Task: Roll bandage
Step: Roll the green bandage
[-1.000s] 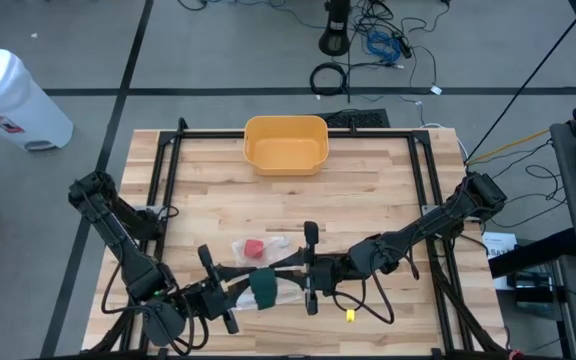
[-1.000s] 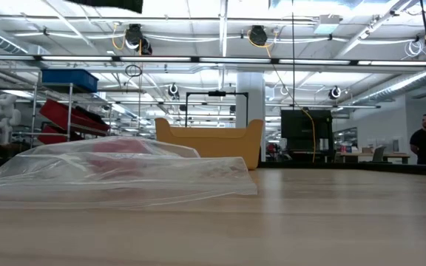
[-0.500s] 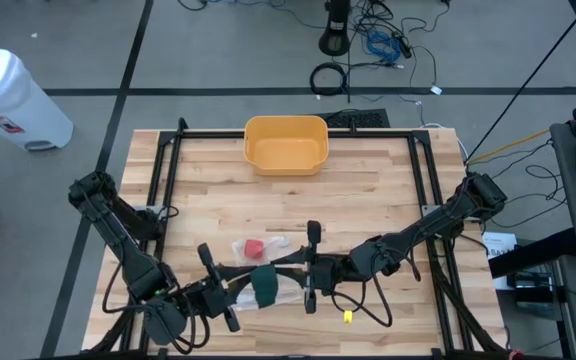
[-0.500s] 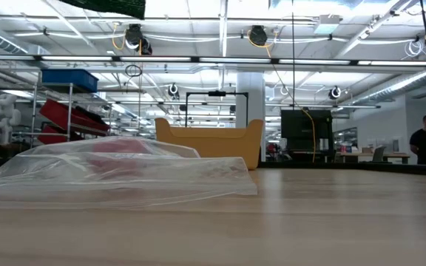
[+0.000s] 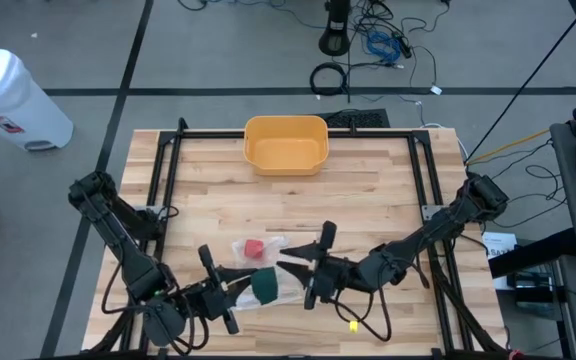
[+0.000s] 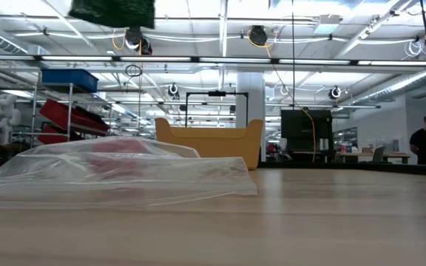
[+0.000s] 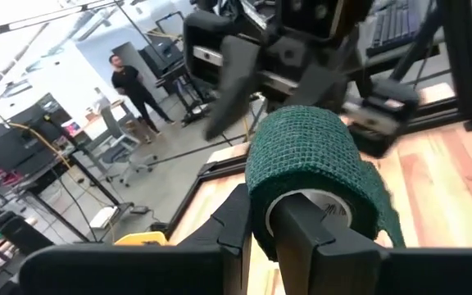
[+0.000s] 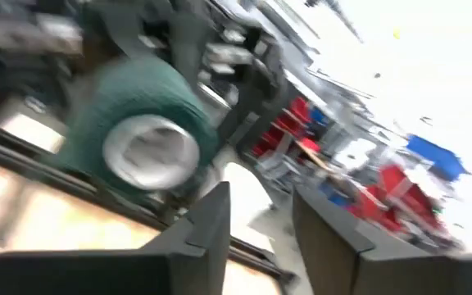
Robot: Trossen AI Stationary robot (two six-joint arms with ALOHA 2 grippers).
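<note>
Dark green mesh bandage roll [image 5: 264, 287] lifted above the clear plastic bag [image 5: 268, 268] | left pincer [image 7: 279, 232] clamped on its core, axis toward right arm | right pincer [image 5: 310, 277] parted, empty, just beside the roll's open end

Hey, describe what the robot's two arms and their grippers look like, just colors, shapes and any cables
Both arms are dark, nearly black, built of slim jointed segments with bulkier joint housings. The left gripper and right gripper each end in two flat, dark, blade-like fingers. Thin black cables loop along the right arm and hang beneath it. No markings are readable.
</note>
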